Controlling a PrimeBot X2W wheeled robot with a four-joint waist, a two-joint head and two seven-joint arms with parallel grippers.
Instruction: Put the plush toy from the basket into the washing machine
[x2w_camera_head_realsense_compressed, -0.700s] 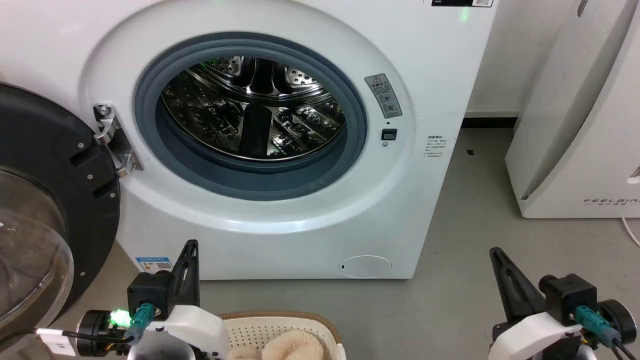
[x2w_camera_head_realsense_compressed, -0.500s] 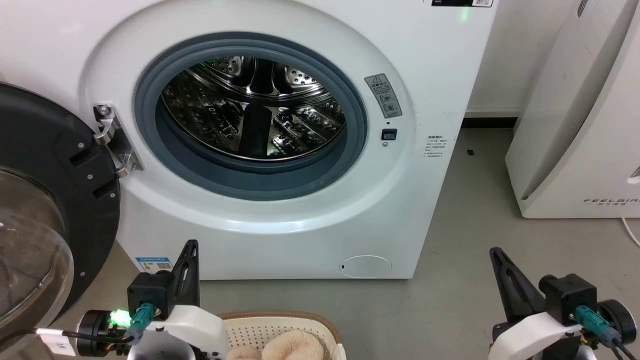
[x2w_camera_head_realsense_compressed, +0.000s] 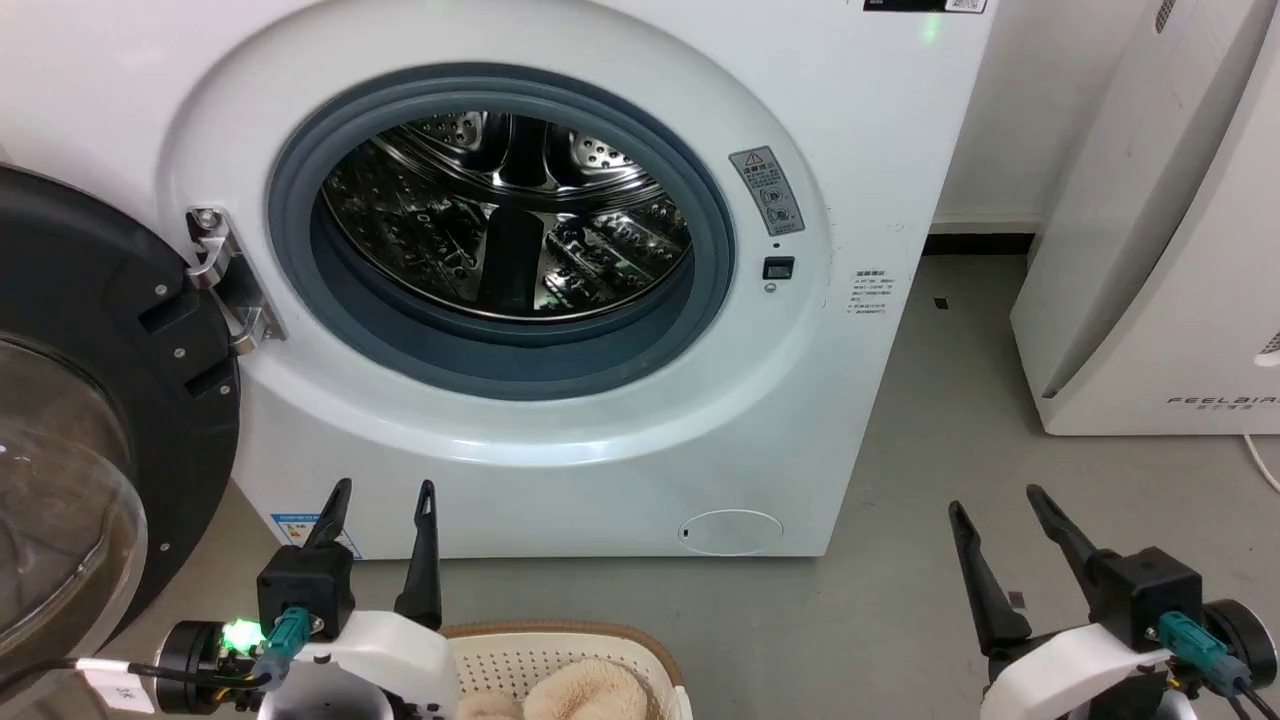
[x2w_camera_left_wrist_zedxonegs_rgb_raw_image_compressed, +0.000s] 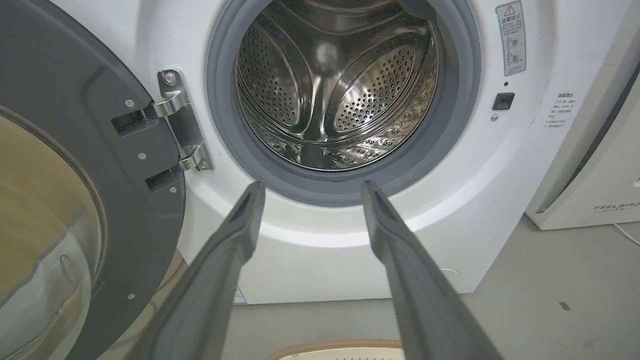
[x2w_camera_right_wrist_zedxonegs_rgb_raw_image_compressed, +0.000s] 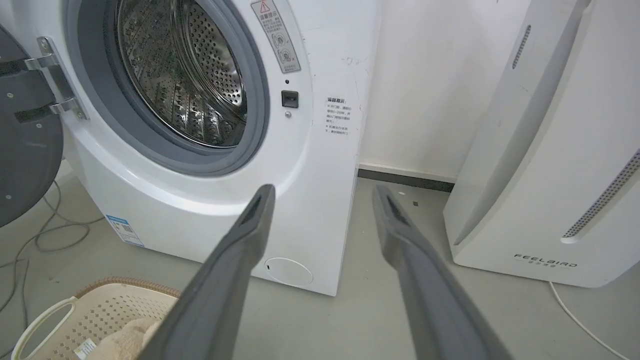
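The washing machine (x2w_camera_head_realsense_compressed: 620, 440) stands straight ahead, its door (x2w_camera_head_realsense_compressed: 100, 330) swung open to the left and its steel drum (x2w_camera_head_realsense_compressed: 510, 215) empty. At the bottom edge of the head view sits the basket (x2w_camera_head_realsense_compressed: 560, 633), holding the cream plush toy (x2w_camera_head_realsense_compressed: 585, 692); most of both is cut off. The right wrist view shows the basket (x2w_camera_right_wrist_zedxonegs_rgb_raw_image_compressed: 125, 286) and the toy's fur (x2w_camera_right_wrist_zedxonegs_rgb_raw_image_compressed: 125, 340) at its lower left. My left gripper (x2w_camera_head_realsense_compressed: 385, 487) is open just left of the basket, pointing at the washer, with nothing between its fingers. My right gripper (x2w_camera_head_realsense_compressed: 997, 498) is open and empty above the floor at the right.
A white slanted FEELBIRD appliance (x2w_camera_head_realsense_compressed: 1150, 250) stands to the right of the washer, a white cord (x2w_camera_head_realsense_compressed: 1262, 462) trailing from it. Cables (x2w_camera_right_wrist_zedxonegs_rgb_raw_image_compressed: 45, 235) lie on the grey floor under the open door. Bare floor (x2w_camera_head_realsense_compressed: 930, 400) runs between the washer and the appliance.
Both grippers have gone from shut to open, their fingers now spread apart. The arms, the basket and the washer have stayed where they were.
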